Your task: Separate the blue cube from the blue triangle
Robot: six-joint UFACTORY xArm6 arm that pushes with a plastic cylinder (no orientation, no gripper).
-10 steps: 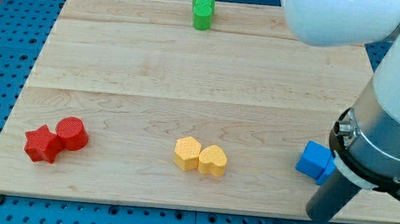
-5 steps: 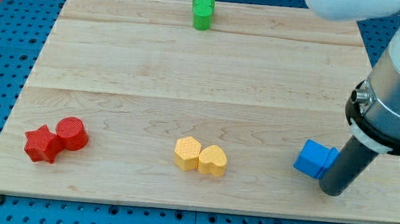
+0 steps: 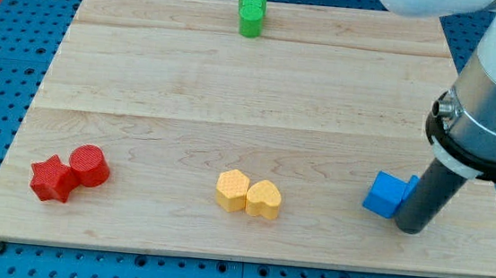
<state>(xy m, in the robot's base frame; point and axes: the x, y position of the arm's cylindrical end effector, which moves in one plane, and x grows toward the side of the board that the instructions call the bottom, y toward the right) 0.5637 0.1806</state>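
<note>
A pale wooden board [image 3: 259, 113] made of joined planks lies on a blue pegboard surface [image 3: 3, 55] and fills most of the view. The arm's white and grey body [image 3: 495, 98] comes down at the right and ends in a straight dark rod with no jaws to open or close. The rod's tip [image 3: 409, 228] rests on the board near the near right corner, touching the right side of the blue cube [image 3: 384, 194]. A sliver of blue shows behind the rod on the cube's right; whether this is the blue triangle cannot be told. Near the near edge at centre, a yellow hexagon block [image 3: 233, 190] touches a yellow heart block [image 3: 263, 199]. At the near left, a red star block [image 3: 52, 179] touches a red cylinder [image 3: 90, 165]. A green star block [image 3: 252, 13] touches a green cylinder at the far edge.
</note>
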